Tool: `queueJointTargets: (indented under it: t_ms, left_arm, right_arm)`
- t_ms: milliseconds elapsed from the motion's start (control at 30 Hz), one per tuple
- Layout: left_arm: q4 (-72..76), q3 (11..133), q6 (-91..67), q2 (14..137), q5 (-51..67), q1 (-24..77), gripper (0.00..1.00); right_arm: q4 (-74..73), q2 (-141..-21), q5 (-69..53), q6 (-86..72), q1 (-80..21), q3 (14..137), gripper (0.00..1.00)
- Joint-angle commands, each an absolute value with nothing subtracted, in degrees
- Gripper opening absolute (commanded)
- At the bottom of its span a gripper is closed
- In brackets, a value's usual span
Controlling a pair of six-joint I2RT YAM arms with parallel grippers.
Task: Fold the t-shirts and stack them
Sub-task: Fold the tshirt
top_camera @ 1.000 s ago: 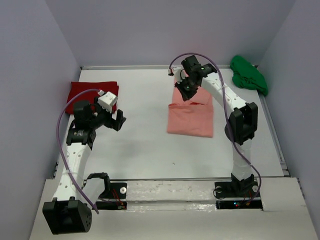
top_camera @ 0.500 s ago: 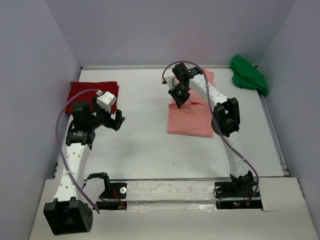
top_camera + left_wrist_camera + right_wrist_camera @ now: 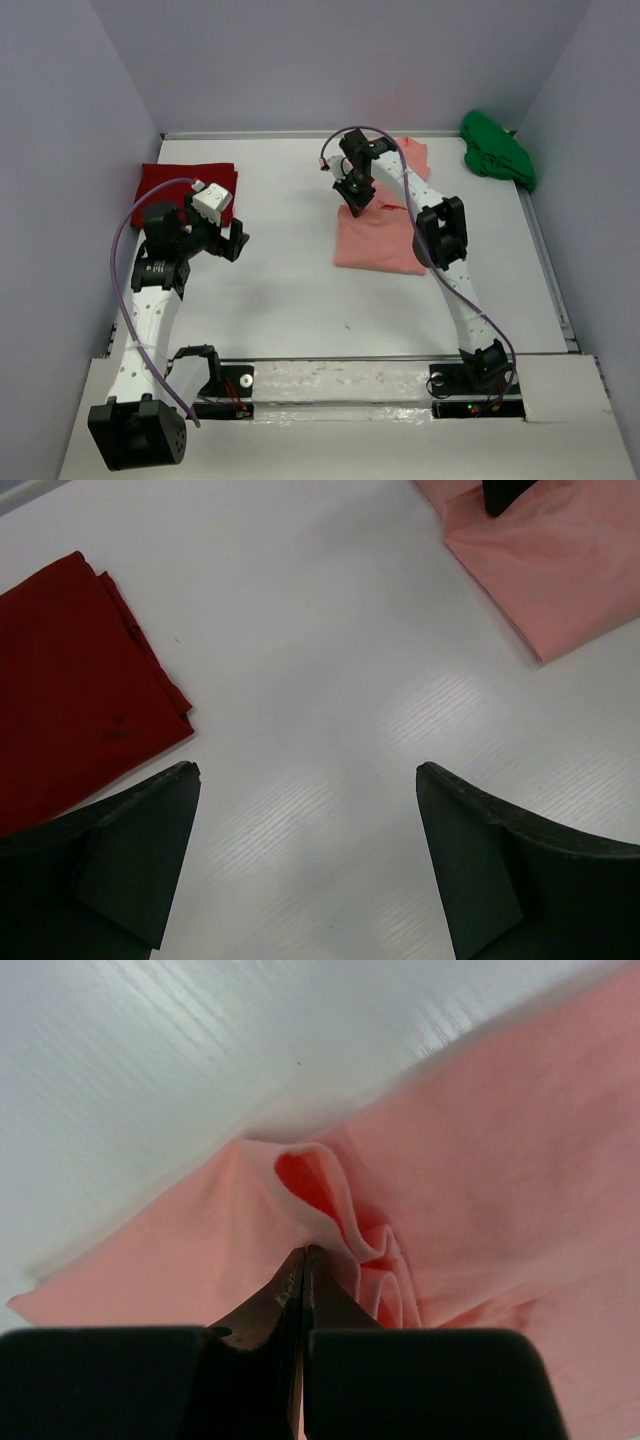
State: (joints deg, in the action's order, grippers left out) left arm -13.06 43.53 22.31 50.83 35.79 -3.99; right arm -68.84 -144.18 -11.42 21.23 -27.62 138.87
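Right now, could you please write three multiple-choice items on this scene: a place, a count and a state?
1. Where is the crumpled bright green cloth shirt? A. far right corner of the white table B. near left edge C. centre
2. How many shirts lie there? A. two B. three C. four
3. The right gripper is: A. open B. shut over the salmon-pink cloth shirt C. out of view
Answers: 1 A: it sits bunched by the far right wall. 2 B: green, pink and a folded deep red cloth shirt. 3 B: the wrist view shows jaws closed with no cloth between them.
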Motion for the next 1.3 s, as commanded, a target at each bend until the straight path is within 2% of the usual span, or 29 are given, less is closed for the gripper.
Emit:
queueJointTargets:
  t_ms: [0, 333, 500, 600, 633, 700, 733, 767, 867, 1033, 1267]
  left_arm:
    - [-11.2, 43.0, 23.0, 50.1, 37.2, -4.6, 0.99]
    - [-10.5, 42.4, 23.3, 49.6, 37.1, -5.0, 0.99]
    - [-10.6, 42.6, 23.2, 49.5, 37.4, -5.1, 0.99]
    - [-12.1, 43.9, 24.2, 49.7, 39.4, -5.1, 0.99]
    - [-13.1, 45.3, 24.3, 50.2, 39.9, -5.1, 0.99]
    - [-14.1, 47.0, 24.6, 51.8, 41.8, -4.9, 0.99]
    - [-15.2, 48.8, 24.5, 52.7, 42.4, -4.7, 0.99]
    - [-16.1, 49.8, 24.7, 55.0, 43.8, -4.0, 0.99]
    - [-18.8, 53.6, 25.0, 59.2, 46.2, -0.7, 0.95]
    - [-20.6, 60.0, 22.8, 72.0, 45.9, 8.0, 0.91]
    - [-23.5, 66.1, 20.4, 92.4, 54.6, 16.9, 0.80]
  right_arm:
    - [-69.4, -146.6, -9.3, 21.2, -28.3, 141.8, 0.00]
    - [-69.2, -149.6, -6.3, 21.2, -28.3, 144.0, 0.00]
    - [-69.3, -143.9, -5.9, 21.7, -28.3, 141.0, 0.00]
    - [-67.9, -136.0, -3.4, 21.9, -28.3, 136.3, 0.00]
    - [-66.4, -131.0, -2.6, 22.0, -28.3, 134.7, 0.10]
    - [-62.8, -125.7, 0.5, 22.2, -28.3, 128.5, 0.18]
    - [-61.6, -120.7, 3.0, 22.2, -28.3, 126.5, 0.30]
    - [-59.4, -118.4, 6.5, 21.7, -28.3, 124.4, 0.36]
    - [-57.7, -111.0, 10.2, 18.7, -25.3, 116.5, 0.48]
    - [-57.7, -102.9, 10.6, 10.7, -20.8, 102.5, 0.51]
    - [-54.5, -92.2, 3.4, 4.4, -17.8, 84.8, 0.48]
